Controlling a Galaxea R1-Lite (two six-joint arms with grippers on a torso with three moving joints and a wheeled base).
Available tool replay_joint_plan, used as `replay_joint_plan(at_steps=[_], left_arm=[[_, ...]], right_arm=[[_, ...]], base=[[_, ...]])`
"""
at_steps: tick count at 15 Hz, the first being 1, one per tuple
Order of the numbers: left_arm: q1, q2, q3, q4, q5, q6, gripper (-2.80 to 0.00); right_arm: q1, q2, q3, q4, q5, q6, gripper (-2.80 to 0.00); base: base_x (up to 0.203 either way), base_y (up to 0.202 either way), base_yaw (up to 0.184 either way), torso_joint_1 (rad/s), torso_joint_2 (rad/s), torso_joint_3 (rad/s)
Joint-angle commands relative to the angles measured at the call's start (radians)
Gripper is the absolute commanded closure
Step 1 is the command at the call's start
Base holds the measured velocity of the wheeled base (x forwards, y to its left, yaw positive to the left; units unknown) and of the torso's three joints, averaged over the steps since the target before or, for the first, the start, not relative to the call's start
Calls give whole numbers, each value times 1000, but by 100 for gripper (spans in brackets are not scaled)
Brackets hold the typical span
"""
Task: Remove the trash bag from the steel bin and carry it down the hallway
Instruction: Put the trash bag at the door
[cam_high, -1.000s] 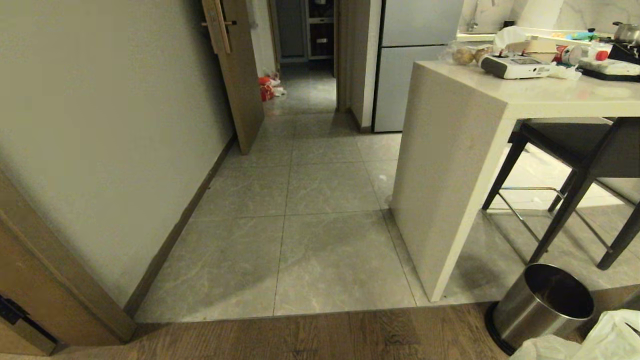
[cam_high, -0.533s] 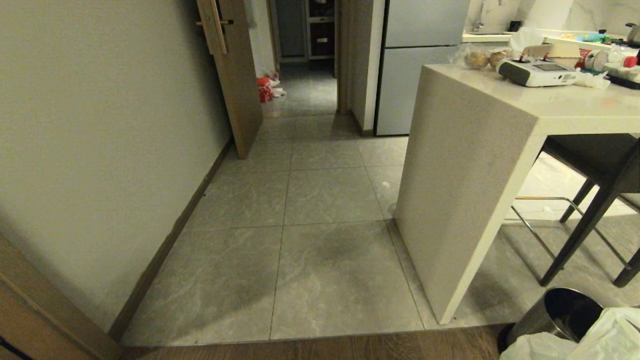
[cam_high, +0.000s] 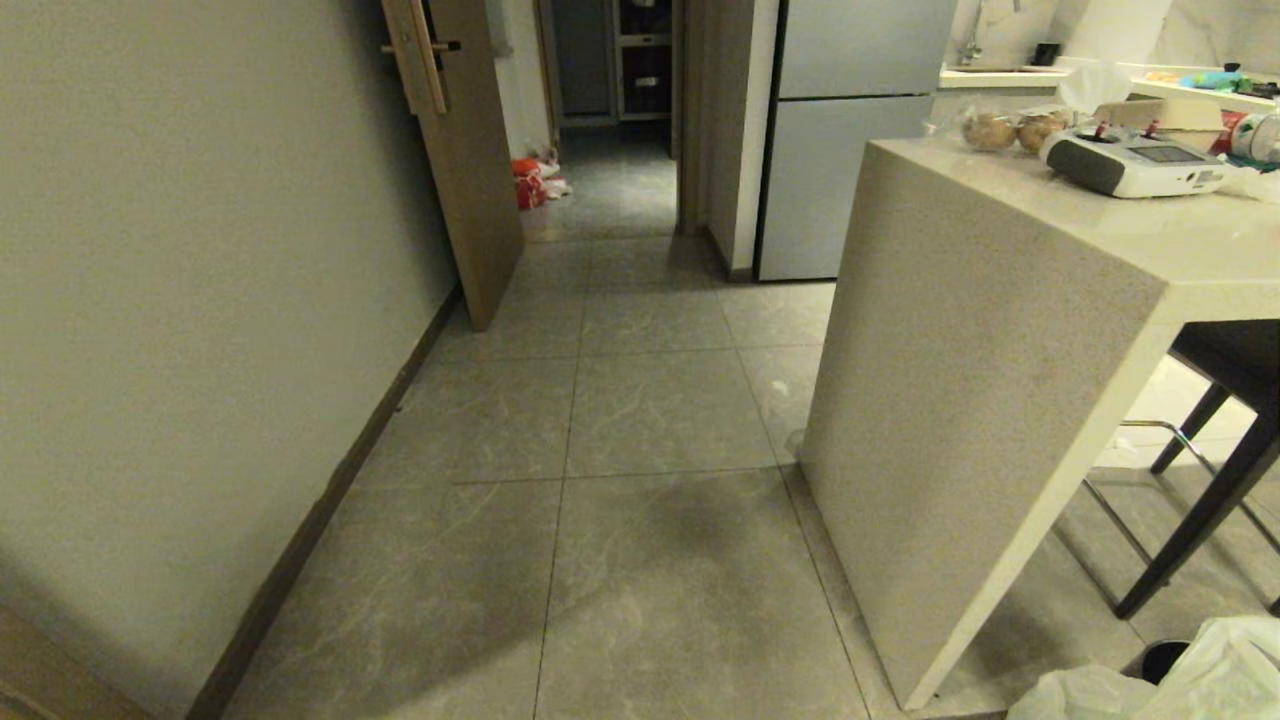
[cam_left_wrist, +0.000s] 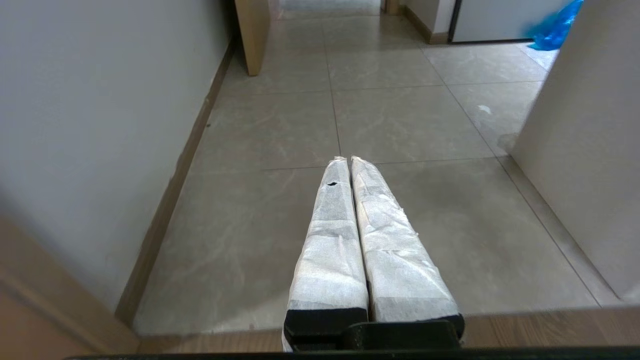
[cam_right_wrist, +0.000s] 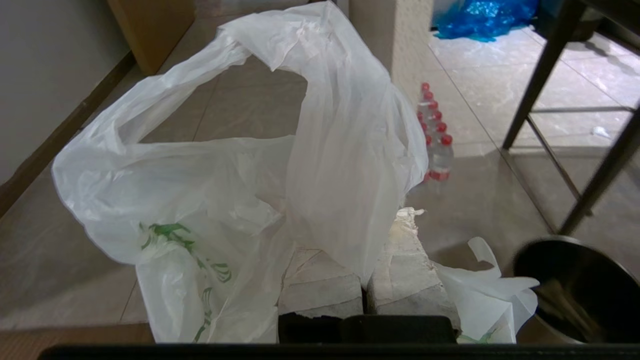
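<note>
Thin translucent white trash bag (cam_right_wrist: 210, 200) out of shiny round steel bin (cam_right_wrist: 580, 290).
Right gripper (cam_right_wrist: 350, 235) level, clamped on bag; left gripper (cam_left_wrist: 348, 160) level, pressed together, empty.

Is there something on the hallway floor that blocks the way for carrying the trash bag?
Nothing visible blocks the middle of the hallway. The open door juts in on the left and an orange-red bag lies far ahead beside it.

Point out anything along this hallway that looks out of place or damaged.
An orange-red bag sits on the tiled hallway floor beside the open door, and a blue plastic bag lies crumpled beyond the counter. The left gripper has a small hole in one finger's wrap.
</note>
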Motion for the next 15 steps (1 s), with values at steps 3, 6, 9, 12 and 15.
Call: replay_joint_plan(at_steps=[3, 6, 9, 12, 15], left_arm=[[0, 0, 0, 0, 0, 0, 0], [0, 0, 0, 0, 0, 0, 0], [0, 0, 0, 0, 0, 0, 0], [0, 0, 0, 0, 0, 0, 0], [0, 0, 0, 0, -1, 0, 0]], right_arm=[[0, 2, 0, 0, 0, 0, 0], [0, 2, 0, 0, 0, 0, 0], [0, 2, 0, 0, 0, 0, 0], [0, 2, 0, 0, 0, 0, 0], [0, 2, 0, 0, 0, 0, 0]], base=[[191, 0, 0, 0, 2, 4], [192, 0, -1, 4, 4, 2], [190, 0, 2, 3, 2, 5], [190, 0, 1, 1, 5, 2], [188, 0, -1, 0, 2, 5]])
